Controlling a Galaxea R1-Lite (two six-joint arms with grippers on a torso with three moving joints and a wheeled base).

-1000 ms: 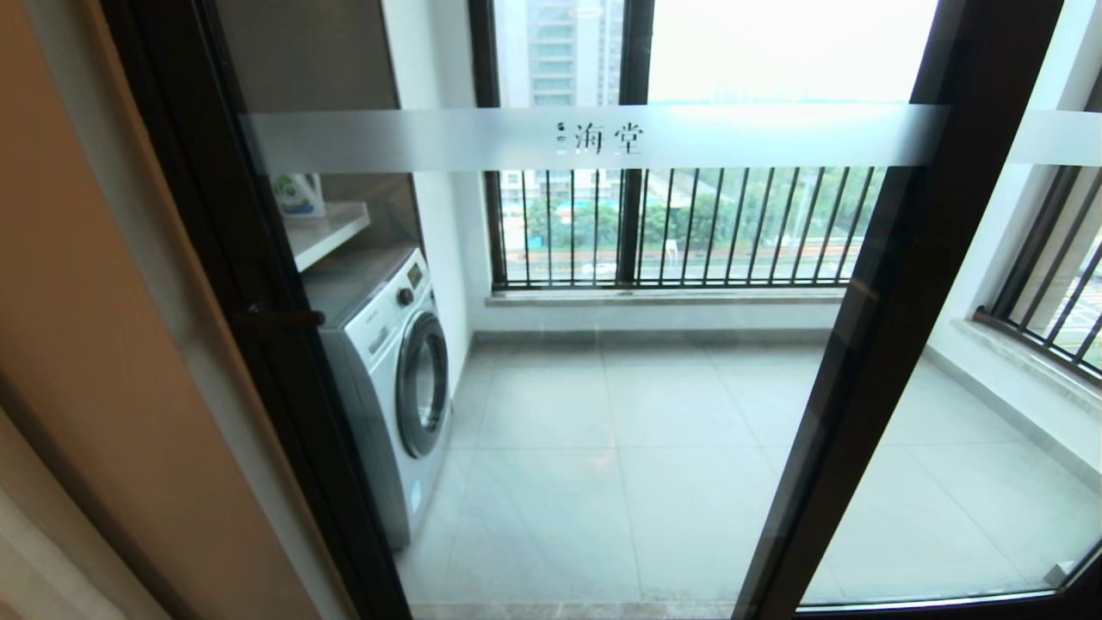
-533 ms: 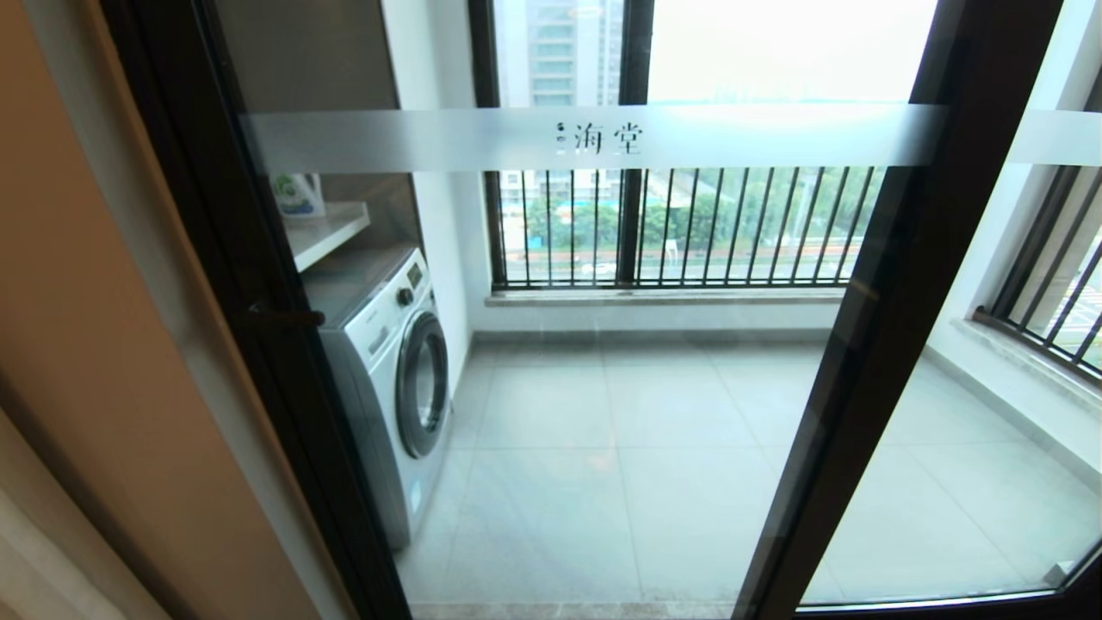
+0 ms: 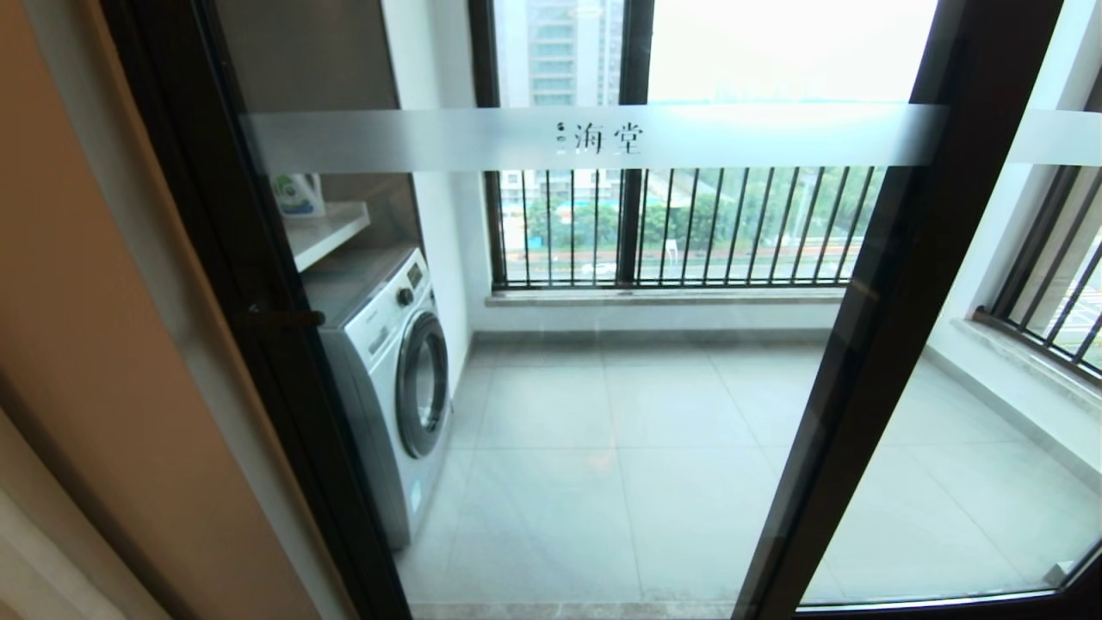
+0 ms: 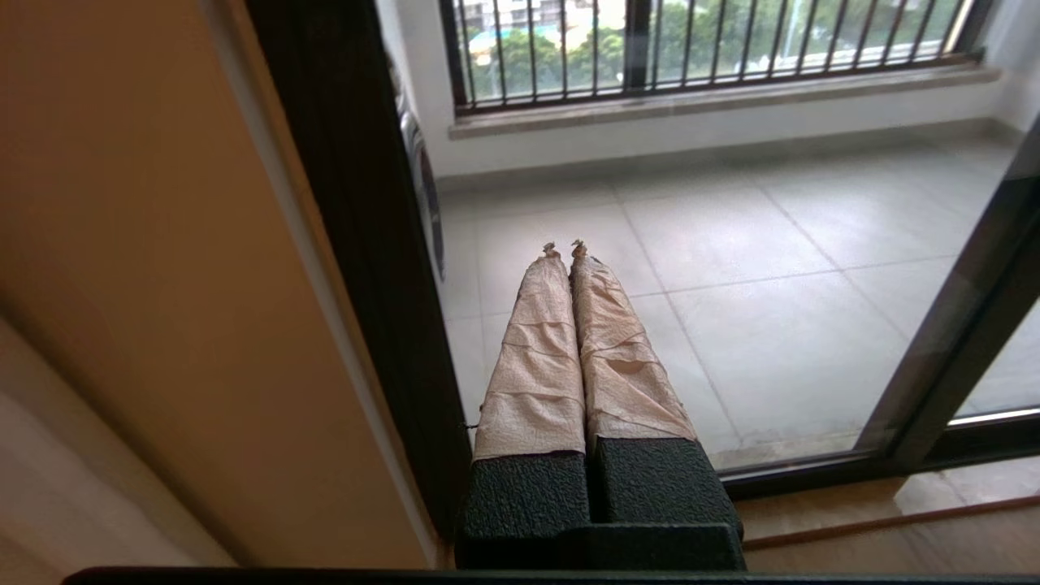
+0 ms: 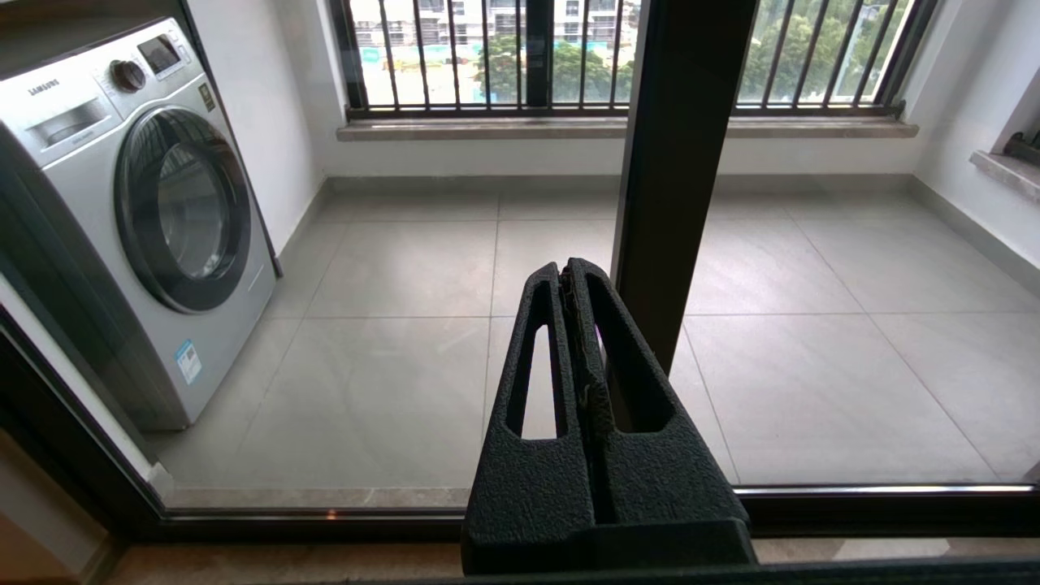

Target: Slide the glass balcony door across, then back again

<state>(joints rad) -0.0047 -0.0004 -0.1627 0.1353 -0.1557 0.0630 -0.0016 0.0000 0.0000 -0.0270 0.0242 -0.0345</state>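
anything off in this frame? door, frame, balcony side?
Nothing stands out. The glass balcony door sits closed against the left jamb, glass intact, its handle untouched. The washing machine stands upright on a dry tiled floor. Left end effector and right end effector are shut, clear of the door.

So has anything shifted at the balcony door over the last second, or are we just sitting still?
Nothing has visibly changed. In the head view the glass balcony door stands exactly where it was, its handle untouched, and no arm has come into that view. The left claw and right claw are both shut, holding nothing, short of the glass.
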